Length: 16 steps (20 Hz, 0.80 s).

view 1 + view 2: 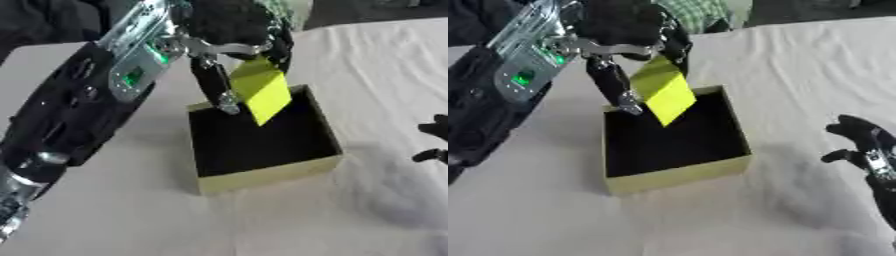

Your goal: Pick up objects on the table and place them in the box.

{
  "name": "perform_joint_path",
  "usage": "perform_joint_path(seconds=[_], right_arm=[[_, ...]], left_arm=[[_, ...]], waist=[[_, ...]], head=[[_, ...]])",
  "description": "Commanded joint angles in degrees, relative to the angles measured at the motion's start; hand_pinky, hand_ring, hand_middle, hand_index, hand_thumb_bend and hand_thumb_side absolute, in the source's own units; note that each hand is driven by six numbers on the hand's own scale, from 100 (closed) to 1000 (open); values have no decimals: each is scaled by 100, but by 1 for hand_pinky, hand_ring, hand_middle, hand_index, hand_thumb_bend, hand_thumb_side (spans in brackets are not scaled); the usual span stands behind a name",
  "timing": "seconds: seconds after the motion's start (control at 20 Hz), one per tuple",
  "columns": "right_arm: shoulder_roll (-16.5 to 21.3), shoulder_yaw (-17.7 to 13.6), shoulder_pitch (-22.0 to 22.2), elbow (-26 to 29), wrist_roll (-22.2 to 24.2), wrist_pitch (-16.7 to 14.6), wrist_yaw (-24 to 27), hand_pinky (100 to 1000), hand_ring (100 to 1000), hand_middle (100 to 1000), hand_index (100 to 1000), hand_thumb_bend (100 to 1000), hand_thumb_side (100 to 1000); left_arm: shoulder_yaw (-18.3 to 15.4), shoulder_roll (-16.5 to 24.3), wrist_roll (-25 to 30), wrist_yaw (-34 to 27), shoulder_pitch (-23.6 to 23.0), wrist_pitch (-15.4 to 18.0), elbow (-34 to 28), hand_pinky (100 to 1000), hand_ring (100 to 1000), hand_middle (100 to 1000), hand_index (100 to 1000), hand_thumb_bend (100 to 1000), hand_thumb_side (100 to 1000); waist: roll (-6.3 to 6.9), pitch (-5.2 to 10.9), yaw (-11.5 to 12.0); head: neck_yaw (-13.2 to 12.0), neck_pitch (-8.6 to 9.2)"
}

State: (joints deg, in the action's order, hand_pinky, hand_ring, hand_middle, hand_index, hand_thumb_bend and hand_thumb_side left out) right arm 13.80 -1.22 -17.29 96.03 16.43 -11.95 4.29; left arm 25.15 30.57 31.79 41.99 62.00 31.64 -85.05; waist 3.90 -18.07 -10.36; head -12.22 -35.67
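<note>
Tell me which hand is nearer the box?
Left. The left hand holds a yellow block right above the box. The right hand rests off to the box's right, apart from it.

Both head eyes look steeply down, close, sharing the box; slightly offset.

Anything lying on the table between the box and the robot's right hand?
No. Between the box and the right hand only bare white tablecloth shows, clearest in the right eye view.
</note>
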Motion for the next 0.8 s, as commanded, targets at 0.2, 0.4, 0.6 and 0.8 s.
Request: perform_joint_path(seconds=[0.2, 0.4, 0.6, 0.8], right_arm=[[8, 12, -86, 67, 37, -8, 48, 582, 890, 734, 870, 100, 792], [1, 15, -90, 68, 43, -3, 49, 582, 890, 735, 870, 100, 794], [-5, 17, -94, 66, 49, 3, 47, 582, 891, 735, 870, 100, 794], [-11, 17, -101, 67, 54, 7, 51, 582, 891, 735, 870, 100, 795]], left_arm=[[42, -136, -56, 348, 97, 325, 313, 684, 538, 491, 635, 533, 251], [89, -247, -151, 587, 46, 429, 525, 686, 544, 497, 642, 539, 259], [144, -368, -260, 766, -18, 534, 736, 688, 548, 501, 646, 544, 275], [201, -461, -312, 878, -69, 633, 872, 691, 554, 508, 653, 555, 292]], waist=[[-26, 79, -32], [-18, 71, -48], [-8, 69, -52], [-5, 63, -60]], head=[[-21, 66], [-23, 56], [-26, 57], [-26, 63]])
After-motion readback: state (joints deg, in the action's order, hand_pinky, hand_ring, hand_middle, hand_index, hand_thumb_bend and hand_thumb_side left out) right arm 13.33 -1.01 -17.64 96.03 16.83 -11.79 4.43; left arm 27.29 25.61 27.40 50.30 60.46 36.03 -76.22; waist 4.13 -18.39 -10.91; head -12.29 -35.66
